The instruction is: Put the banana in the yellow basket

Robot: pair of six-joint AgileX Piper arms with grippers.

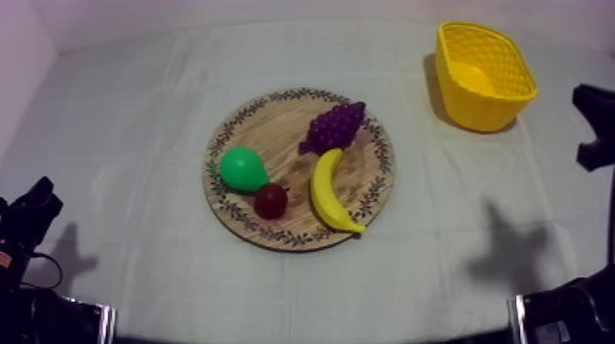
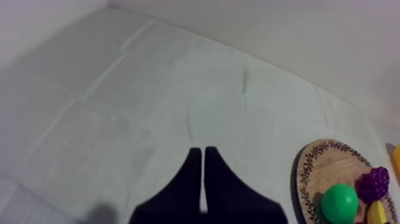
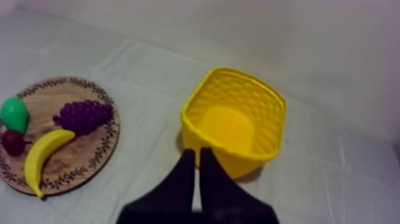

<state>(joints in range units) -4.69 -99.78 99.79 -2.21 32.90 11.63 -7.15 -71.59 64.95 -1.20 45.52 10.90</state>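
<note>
In the top view, we see the round wooden board (image 1: 275, 128) in the middle of the table. The banana (image 1: 328, 192) lies on it, in the part of the board toward 4 o'clock. Its long axis runs almost on the 12-to-6 line. The upper end is close under the bunch of grapes (image 1: 334, 126), and the lower, thin end leans a little toward 5 o'clock and reaches the patterned rim. Its curved back bulges toward 9 o'clock. The pear (image 1: 242, 169) is at 9 o'clock on the board, and the small red fruit (image 1: 270, 199) is at 7 o'clock, just beside the pear. The yellow basket (image 1: 476, 110) stands well apart from the board, toward 2 o'clock from it.

In the left wrist view, our left gripper (image 2: 203, 154) has its fingers pressed together as a narrow wedge with nothing between them. It is over the bare cloth (image 2: 149, 89), apart from the board.

In the right wrist view, our right gripper (image 3: 197, 154) is also closed to a narrow wedge and holds nothing. Its tips are high above the table, well away from the basket. Here the banana lies on the board, one end near the grapes and the other at the rim.
</note>
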